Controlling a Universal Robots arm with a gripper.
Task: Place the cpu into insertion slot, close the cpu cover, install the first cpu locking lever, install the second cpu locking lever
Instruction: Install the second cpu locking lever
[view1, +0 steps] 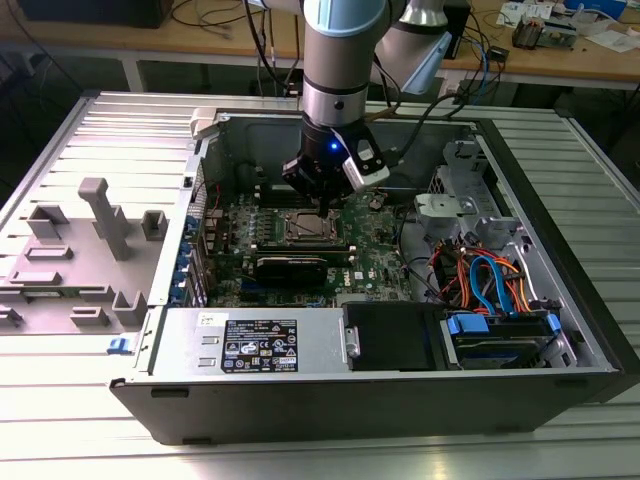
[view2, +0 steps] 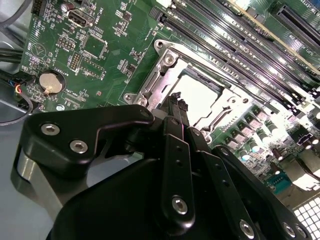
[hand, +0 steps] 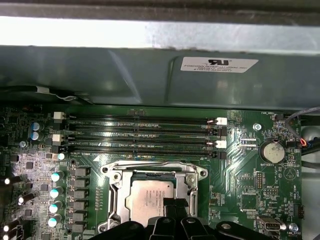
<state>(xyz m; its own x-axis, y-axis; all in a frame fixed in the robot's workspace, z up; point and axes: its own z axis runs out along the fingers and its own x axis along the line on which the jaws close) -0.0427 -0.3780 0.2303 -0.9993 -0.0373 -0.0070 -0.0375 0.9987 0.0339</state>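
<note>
cpu (hand: 148, 200) seated under claw (view2: 176, 102) | fingers pressed together, nothing pinched | risk: tips slipping, scraping cpu cover (hand: 116, 192)

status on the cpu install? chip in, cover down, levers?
Done: the cpu sits in the insertion slot, and the cpu cover looks down around it. In hand: the gripper is at the socket's edge, carrying nothing visible. Left: whether either locking lever is latched can't be told.
</note>
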